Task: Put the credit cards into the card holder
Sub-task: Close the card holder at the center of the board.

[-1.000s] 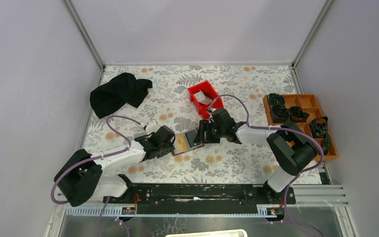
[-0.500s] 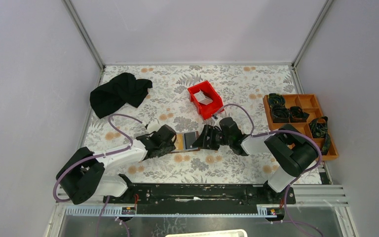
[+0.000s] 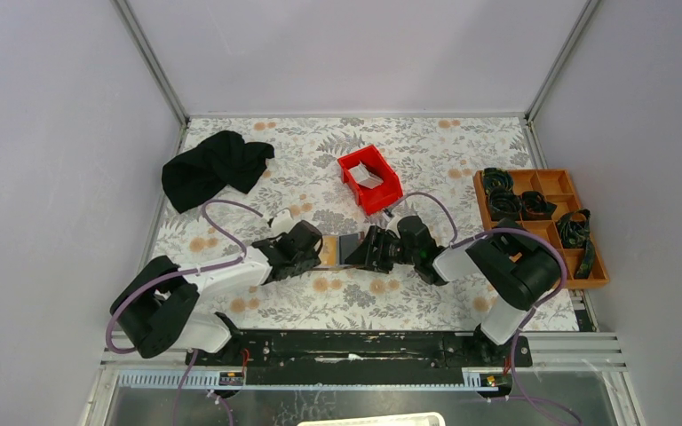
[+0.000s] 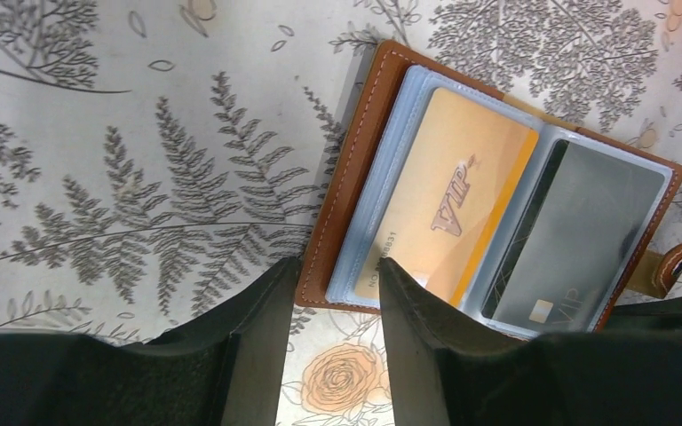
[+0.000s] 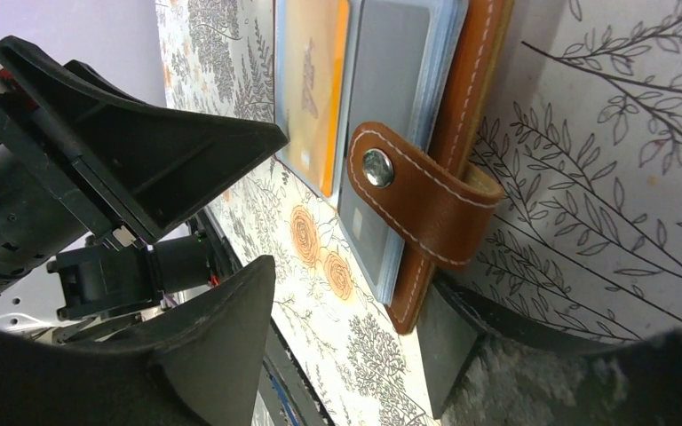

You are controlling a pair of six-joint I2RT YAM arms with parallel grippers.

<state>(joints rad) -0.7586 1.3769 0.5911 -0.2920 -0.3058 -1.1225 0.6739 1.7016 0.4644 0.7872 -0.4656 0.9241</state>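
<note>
The card holder (image 4: 348,169) lies open on the flowered cloth between both grippers, brown leather with clear sleeves. An orange credit card (image 4: 462,191) sits in its left sleeve and a grey credit card (image 4: 577,235) in its right one. The tab clasp (image 5: 408,200) curls up from the right edge. My left gripper (image 4: 337,275) is open, its fingertips astride the holder's near left corner. My right gripper (image 5: 351,297) is wide open at the clasp edge; one finger (image 5: 448,342) touches the leather (image 5: 475,89). From above, the holder (image 3: 342,249) is half hidden by the fingers.
A red bin (image 3: 369,177) with a pale card in it stands just beyond the holder. An orange-brown compartment tray (image 3: 546,182) with dark loops lies at the right edge. A black cloth (image 3: 213,167) is heaped at the back left.
My right gripper has turned and shifted a little at the holder's clasp edge. My left gripper has crept forward onto its left corner. The holder has shifted slightly.
</note>
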